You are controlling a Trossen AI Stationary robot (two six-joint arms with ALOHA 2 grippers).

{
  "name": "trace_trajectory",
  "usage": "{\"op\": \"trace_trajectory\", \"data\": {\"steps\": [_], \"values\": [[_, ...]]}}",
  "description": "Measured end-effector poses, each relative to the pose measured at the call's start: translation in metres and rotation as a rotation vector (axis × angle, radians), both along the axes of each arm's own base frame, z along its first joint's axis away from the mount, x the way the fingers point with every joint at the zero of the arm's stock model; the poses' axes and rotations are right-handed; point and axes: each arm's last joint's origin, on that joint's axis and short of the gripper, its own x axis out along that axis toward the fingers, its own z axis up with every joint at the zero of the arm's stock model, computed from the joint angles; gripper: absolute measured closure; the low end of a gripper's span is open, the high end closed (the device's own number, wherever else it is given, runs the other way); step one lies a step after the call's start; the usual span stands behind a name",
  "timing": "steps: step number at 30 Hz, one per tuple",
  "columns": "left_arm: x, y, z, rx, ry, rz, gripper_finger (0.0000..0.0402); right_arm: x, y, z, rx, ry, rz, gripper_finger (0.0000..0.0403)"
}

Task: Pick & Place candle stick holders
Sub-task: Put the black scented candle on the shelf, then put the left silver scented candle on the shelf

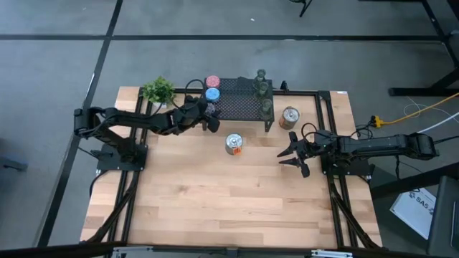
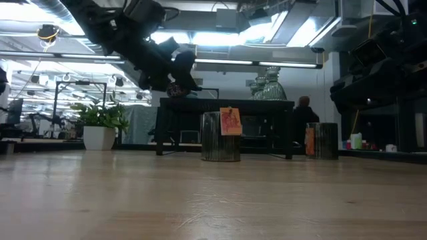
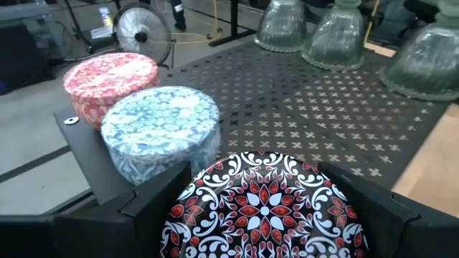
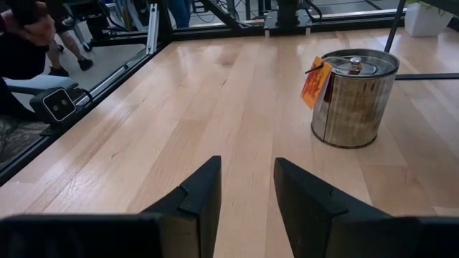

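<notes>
Left gripper [image 1: 209,115] — over the near-left corner of the black mesh stand [image 1: 240,107], its fingers [image 3: 154,201] clamped on either side of a round holder with a dark red-and-white lid [image 3: 265,208]; whether the holder rests on the mesh or hangs above it, I cannot tell

Pink holder [image 3: 109,84] and blue holder [image 3: 161,130] — on the stand's left edge, side by side and touching or nearly so, the blue one just beside the held one

Three clear glass holders [image 3: 337,36] — in a row along the stand's right edge

Silver holder with orange tag [image 1: 234,143] — upright on the wooden table [image 1: 215,201], in front of the stand, near the middle

Second silver holder [image 1: 290,116] — upright on the table, just right of the stand

Right gripper [image 1: 292,153] — low over the table at right, fingers [image 4: 197,197] spread, nothing between them; the tagged silver holder is well apart from it

Potted plant [image 1: 158,91] — back-left corner of the table, left of the stand
</notes>
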Motion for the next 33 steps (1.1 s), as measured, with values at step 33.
{"op": "trace_trajectory", "data": {"steps": [33], "values": [[0.007,0.003,0.008,0.099,-0.062,-0.067,0.0078,0.000,0.000,0.000,0.000,0.000,0.000,0.0271]]}}
